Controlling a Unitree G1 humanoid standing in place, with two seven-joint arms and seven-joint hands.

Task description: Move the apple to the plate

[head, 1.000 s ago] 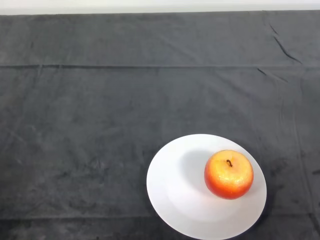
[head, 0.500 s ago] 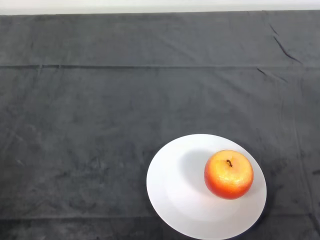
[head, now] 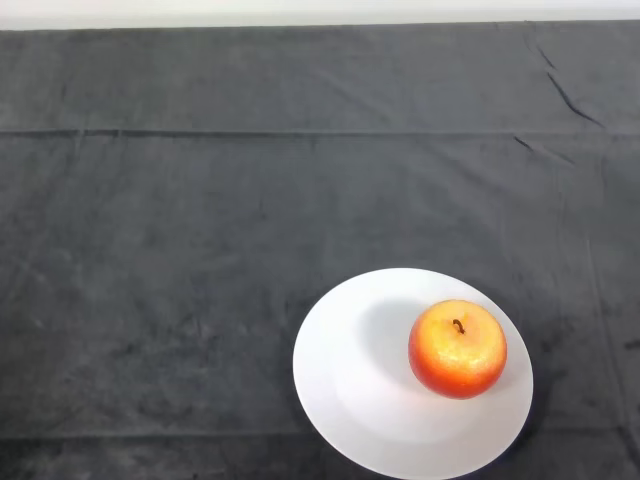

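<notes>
A red-orange apple [head: 457,349] sits stem-up on the right side of a white plate [head: 350,380] on the dark-clothed counter [head: 200,200], the move seemingly complete, with no robot hand in view, so its fingers' state cannot be told.

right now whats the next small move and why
Probably none: the apple already sits stem up on the white plate, toward its right side and inside the rim. No part of the robot shows, so staying clear and treating the task as done looks right.
</notes>
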